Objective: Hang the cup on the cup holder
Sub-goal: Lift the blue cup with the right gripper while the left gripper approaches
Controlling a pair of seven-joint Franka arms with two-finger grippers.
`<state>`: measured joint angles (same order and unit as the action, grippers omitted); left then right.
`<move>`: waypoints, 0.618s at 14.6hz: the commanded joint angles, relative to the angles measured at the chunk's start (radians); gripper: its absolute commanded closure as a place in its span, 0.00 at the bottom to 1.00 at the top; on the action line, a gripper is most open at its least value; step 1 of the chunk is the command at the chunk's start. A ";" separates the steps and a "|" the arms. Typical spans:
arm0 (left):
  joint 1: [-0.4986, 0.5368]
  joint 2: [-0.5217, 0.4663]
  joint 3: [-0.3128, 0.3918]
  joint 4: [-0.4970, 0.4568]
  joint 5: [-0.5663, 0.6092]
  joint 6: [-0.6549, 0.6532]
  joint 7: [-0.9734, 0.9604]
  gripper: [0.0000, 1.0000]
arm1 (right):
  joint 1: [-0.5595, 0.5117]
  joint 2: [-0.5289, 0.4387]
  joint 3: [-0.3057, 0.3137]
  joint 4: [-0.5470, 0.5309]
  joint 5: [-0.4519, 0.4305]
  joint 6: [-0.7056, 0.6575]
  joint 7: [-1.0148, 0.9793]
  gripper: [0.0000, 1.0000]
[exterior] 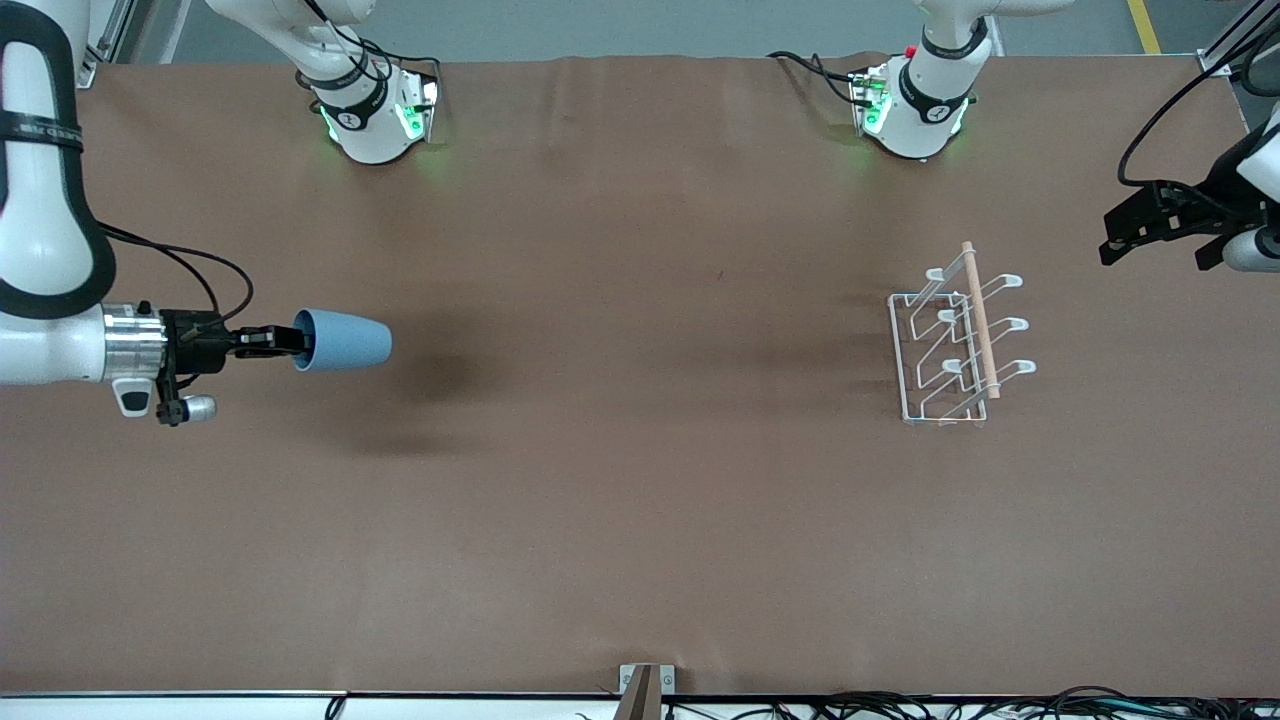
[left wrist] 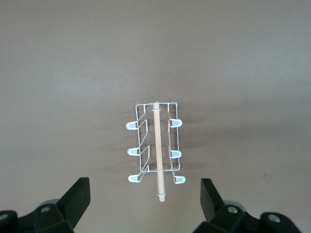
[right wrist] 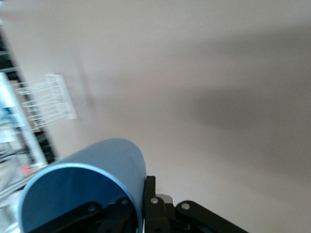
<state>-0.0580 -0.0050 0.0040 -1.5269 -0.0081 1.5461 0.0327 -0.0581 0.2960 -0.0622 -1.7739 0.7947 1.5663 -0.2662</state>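
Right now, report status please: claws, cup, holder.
Right claw shut on cup, carried on its side above table. Left claw open, waiting over cup holder. Nothing in between.

right gripper [exterior: 290,342] holds cup [exterior: 345,341] sideways above table [exterior: 640,500]; cup holder [exterior: 955,340] apart

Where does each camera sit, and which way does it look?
Front view: high across the table, facing both bases; right gripper holds the cup in the air.
Left wrist view: looks down on the cup holder; open left gripper shows.
Right wrist view: sees the cup's mouth, gripped at the rim.
All views show the holder.
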 commanded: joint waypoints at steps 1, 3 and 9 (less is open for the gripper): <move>-0.009 0.013 -0.002 0.019 0.011 -0.011 0.016 0.00 | 0.059 -0.029 0.002 -0.021 0.134 -0.020 0.083 1.00; -0.025 0.011 -0.018 0.022 0.014 -0.009 0.044 0.00 | 0.119 -0.031 0.002 -0.025 0.237 -0.020 0.149 1.00; -0.019 0.008 -0.166 0.019 0.005 -0.017 0.352 0.00 | 0.340 -0.011 0.002 -0.036 0.500 0.009 0.226 1.00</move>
<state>-0.0810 0.0000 -0.1171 -1.5242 -0.0076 1.5461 0.3045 0.2409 0.2941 -0.0496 -1.7779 1.2214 1.5665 -0.0466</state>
